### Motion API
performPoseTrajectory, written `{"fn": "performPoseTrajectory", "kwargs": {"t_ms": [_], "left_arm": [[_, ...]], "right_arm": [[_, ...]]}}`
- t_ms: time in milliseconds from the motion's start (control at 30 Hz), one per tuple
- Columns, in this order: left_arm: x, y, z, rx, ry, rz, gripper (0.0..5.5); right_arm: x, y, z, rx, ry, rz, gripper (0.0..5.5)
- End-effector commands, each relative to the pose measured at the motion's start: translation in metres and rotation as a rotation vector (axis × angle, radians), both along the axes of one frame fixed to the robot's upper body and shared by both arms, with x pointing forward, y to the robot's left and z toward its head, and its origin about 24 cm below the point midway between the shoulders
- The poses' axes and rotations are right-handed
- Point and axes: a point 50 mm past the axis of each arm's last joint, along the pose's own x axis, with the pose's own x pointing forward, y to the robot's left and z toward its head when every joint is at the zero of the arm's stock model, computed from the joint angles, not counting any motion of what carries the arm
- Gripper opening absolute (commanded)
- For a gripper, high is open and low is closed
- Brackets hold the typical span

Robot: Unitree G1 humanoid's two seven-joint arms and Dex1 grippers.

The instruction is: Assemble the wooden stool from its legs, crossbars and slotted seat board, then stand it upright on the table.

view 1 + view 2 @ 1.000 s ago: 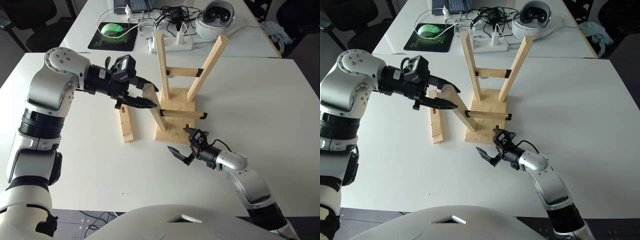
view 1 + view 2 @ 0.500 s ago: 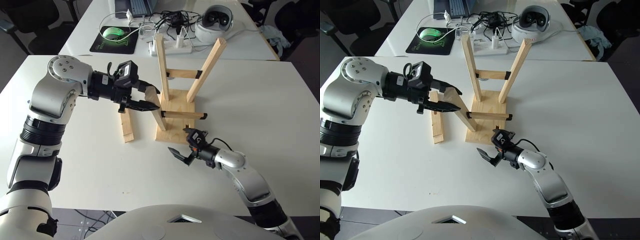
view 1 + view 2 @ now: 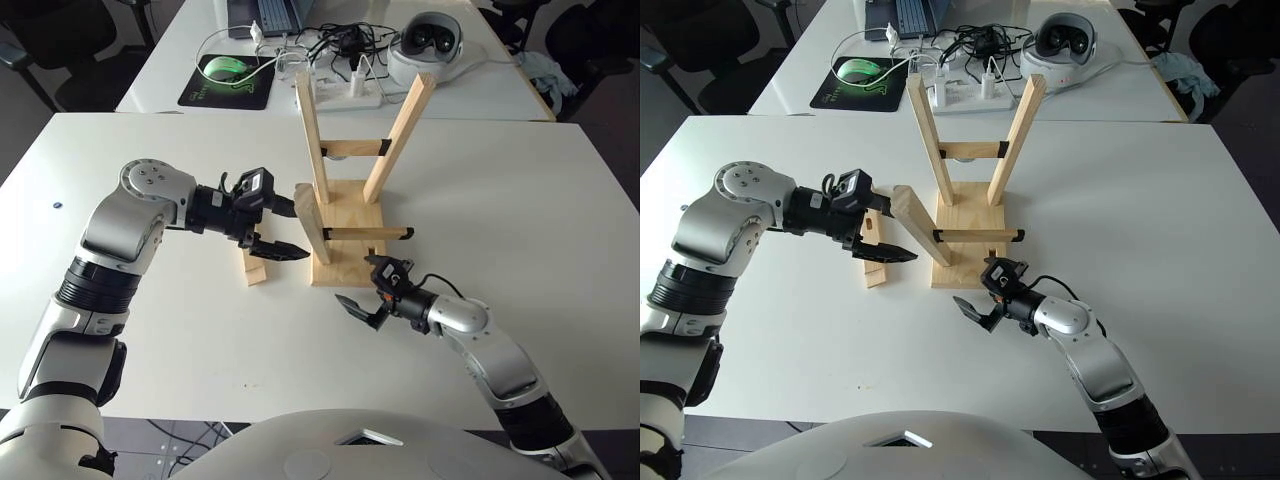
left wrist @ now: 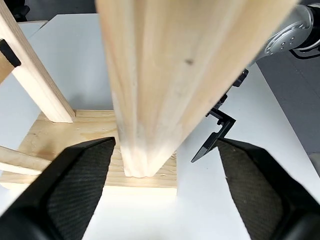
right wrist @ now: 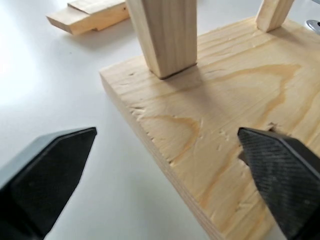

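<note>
the stool is found upside down, with its slotted seat board (image 3: 350, 205) laid flat on the white table (image 3: 520, 200) and the legs pointing up. two far legs (image 3: 308, 130) are seen standing in the board, joined by an upper crossbar (image 3: 355, 148). a near leg (image 3: 312, 220) is set into the board's near corner at a lean, and a lower crossbar (image 3: 368, 234) is carried from it, its other end left free. a loose leg (image 3: 873, 275) is laid on the table just beside the board.

the left gripper (image 3: 298, 226) is placed around the near leg with its fingers apart; a gap is seen on both sides in the left wrist view, so the leg is straddled, not clamped. the right gripper (image 3: 354, 280) is held low at the board's near edge, its fingers spread wide and nothing gripped.

the assembly is judged to be past halfway: a fourth leg is yet to be fitted to the free crossbar end, any side crossbars are yet to be added, and the stool is yet to be turned upright.

behind, a second table is occupied by a headset (image 3: 430, 35), a power strip (image 3: 345, 90), tangled cables (image 3: 340, 40) and a green-lit mouse (image 3: 225, 65) on a dark pad
</note>
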Motion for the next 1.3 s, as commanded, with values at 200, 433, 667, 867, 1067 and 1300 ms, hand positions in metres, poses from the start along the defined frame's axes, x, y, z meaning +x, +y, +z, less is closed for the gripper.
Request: {"fn": "performPoseTrajectory", "kwargs": {"t_ms": [200, 433, 667, 867, 1067, 1300], "left_arm": [[0.002, 0.067, -0.011, 0.153, -0.061, 0.348, 5.02], [-0.032, 0.072, -0.056, 0.100, -0.014, 0.827, 5.38], [-0.059, 0.036, -0.065, -0.105, 0.060, 1.299, 5.38], [-0.059, 0.042, -0.073, 0.014, 0.038, 1.499, 5.38], [-0.054, 0.009, -0.080, -0.048, 0.124, 1.423, 5.38], [-0.054, 0.005, -0.085, 0.016, 0.142, 1.400, 5.38]], "right_arm": [[-0.017, -0.012, -0.025, -0.065, 0.166, -0.016, 5.23], [-0.020, -0.014, -0.023, -0.055, 0.174, -0.026, 5.23], [-0.019, -0.018, -0.023, -0.050, 0.200, -0.007, 5.23], [-0.014, -0.017, -0.018, -0.051, 0.188, 0.017, 5.23], [-0.014, -0.007, -0.020, -0.042, 0.193, 0.040, 5.23], [-0.015, 0.003, -0.021, -0.030, 0.184, 0.035, 5.23]]}}
